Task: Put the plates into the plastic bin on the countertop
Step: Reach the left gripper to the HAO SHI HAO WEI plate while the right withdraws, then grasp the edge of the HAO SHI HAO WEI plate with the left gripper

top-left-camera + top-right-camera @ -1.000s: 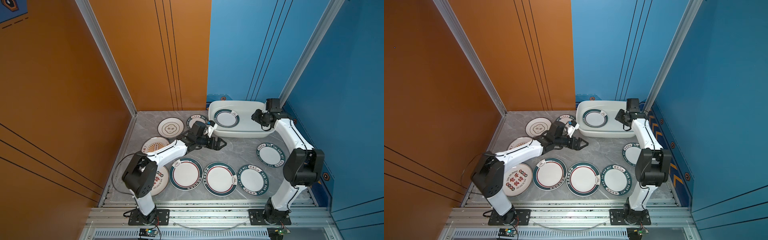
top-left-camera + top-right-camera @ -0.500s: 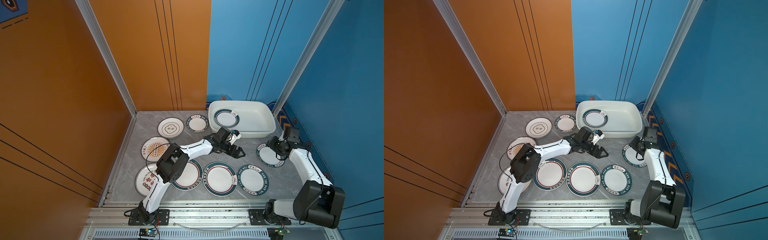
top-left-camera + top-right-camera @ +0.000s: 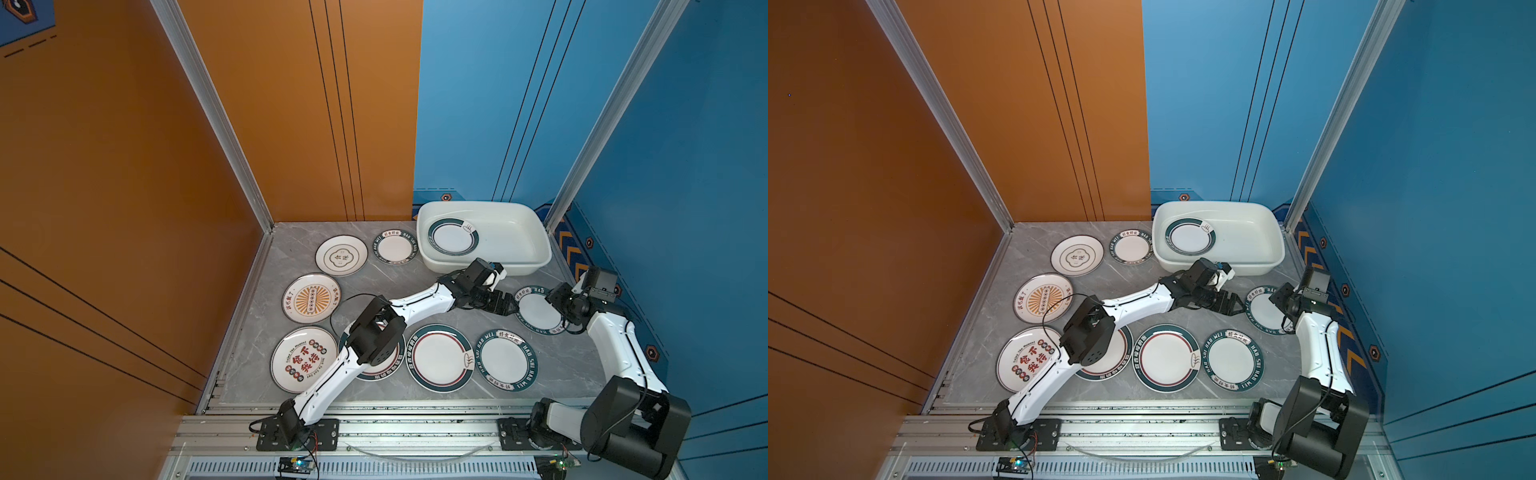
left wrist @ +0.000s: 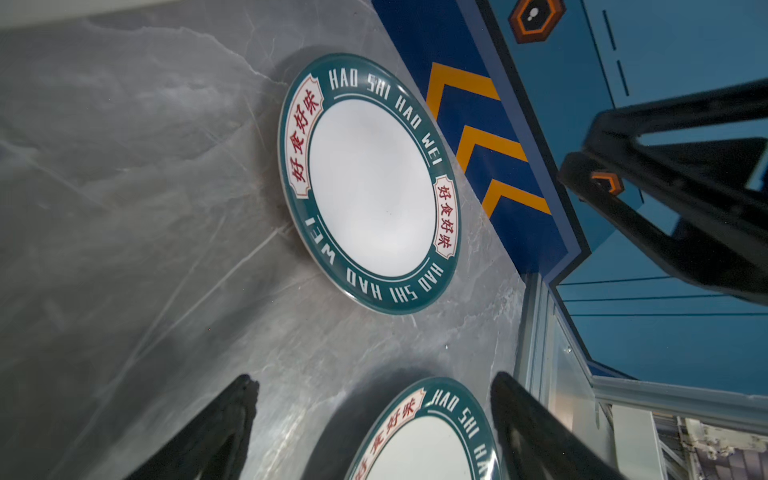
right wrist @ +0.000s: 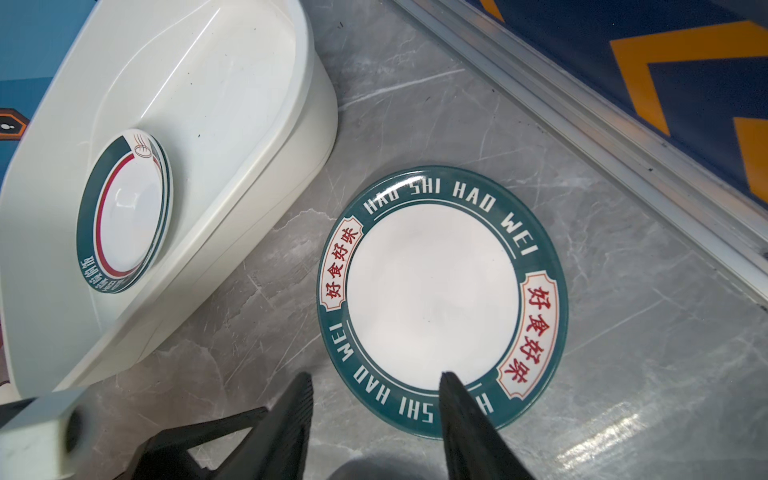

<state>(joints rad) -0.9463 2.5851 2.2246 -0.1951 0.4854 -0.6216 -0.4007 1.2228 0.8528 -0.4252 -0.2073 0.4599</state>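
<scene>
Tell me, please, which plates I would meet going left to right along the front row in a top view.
Cream plate with red characters → half-hidden green-rimmed plate → red-lined plate → HAO SHI HAO WEI plate.

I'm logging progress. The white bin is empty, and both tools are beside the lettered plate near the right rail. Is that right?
Not quite: the plastic bin is not empty; a red-lined plate lies in it, as the right wrist view shows. The left tool and right tool are beside the lettered plate near the right rail.
</scene>
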